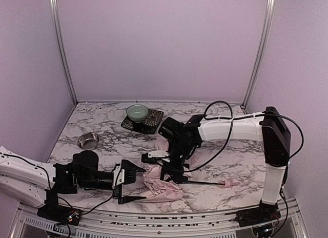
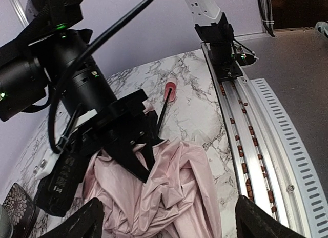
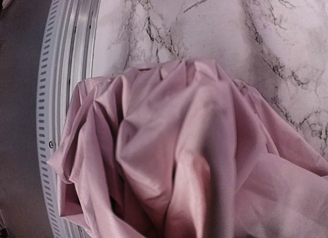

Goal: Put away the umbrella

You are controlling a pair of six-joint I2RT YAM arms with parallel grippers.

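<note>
Gathering is judged in hand: umbrella (image 1: 163,191) is seen crumpled at near edge of worktop (image 1: 102,127), left pincer (image 1: 143,183) spread beside it, right pincer (image 1: 170,175) over it, grip not told; bunching inward is called for next.

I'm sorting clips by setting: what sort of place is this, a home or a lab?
Probably a lab robot test cell: plain lavender walls on aluminium corner posts enclose a marble-patterned table, and the left arm and right arm are mounted on a slotted rail at its near edge.
</note>
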